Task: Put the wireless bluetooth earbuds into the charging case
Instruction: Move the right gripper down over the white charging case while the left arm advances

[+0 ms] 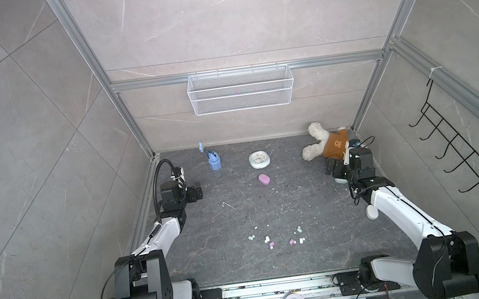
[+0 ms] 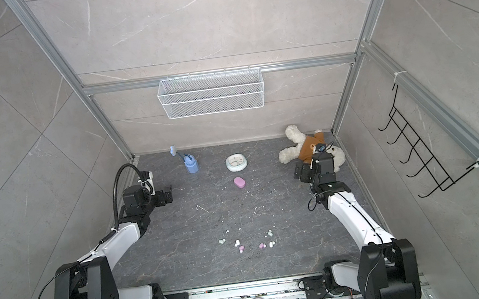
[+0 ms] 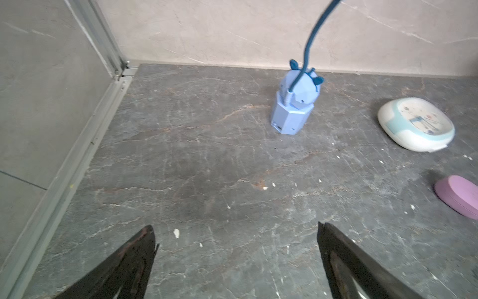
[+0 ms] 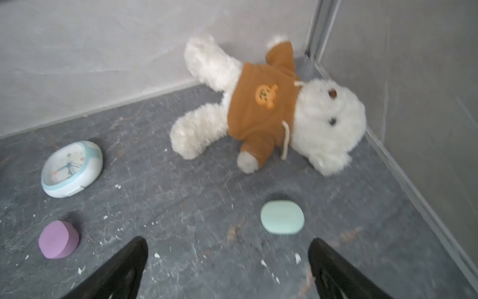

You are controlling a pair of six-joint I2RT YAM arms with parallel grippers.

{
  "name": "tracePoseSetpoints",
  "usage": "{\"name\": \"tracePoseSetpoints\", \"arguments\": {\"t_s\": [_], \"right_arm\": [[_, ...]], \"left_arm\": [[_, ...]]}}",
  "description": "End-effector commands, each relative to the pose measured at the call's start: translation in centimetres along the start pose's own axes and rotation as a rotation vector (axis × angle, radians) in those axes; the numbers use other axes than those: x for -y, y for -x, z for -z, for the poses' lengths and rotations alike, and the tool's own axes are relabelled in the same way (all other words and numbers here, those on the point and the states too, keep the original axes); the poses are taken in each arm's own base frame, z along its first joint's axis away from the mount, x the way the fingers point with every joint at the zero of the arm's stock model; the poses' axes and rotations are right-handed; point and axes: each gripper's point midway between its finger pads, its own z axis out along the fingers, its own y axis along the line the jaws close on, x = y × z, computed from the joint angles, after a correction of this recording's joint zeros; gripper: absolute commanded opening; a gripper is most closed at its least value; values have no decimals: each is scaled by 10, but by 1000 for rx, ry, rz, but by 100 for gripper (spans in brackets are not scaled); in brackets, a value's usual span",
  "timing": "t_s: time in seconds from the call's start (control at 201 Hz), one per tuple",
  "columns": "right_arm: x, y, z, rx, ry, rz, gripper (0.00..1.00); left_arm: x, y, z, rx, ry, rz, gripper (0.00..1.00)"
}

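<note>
Several tiny earbuds lie scattered near the front middle of the dark floor in both top views: a mint earbud, a white earbud, a pink earbud and more to their right. A closed pink charging case lies mid-floor. A closed mint charging case lies just ahead of my right gripper, which is open and empty. My left gripper hovers open and empty at the left.
A blue lamp, a small clock and a teddy bear lie along the back wall. A white round object lies beside the right arm. White crumbs dot the floor. A wire basket hangs on the back wall.
</note>
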Motion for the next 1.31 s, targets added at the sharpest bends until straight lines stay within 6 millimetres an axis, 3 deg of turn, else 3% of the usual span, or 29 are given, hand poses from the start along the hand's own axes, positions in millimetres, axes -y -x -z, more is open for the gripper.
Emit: {"name": "tracePoseSetpoints", "arguments": {"t_s": [0.0,0.244,0.558,0.702,1.06,1.304], "right_arm": [[38,-73,15,-334,-129,-149,100],[84,-108,19,-484,-254,-324,100],[140,-107,17,-494,-394,-369,100],[163,-120,15,-546,-418,-421,100],[161,-134,-12,-622,-331,-453,100],[138,-138,-21,-670,-208,-430,100]], "left_arm": [[23,-22,2,-125,-56,-15,100],[58,-9,2,-119,-225,30,100],[73,0,1,-120,-286,5,100],[77,2,5,-121,-309,-2,100],[82,0,6,-136,-329,-21,100],[81,-2,6,-136,-319,-26,100]]}}
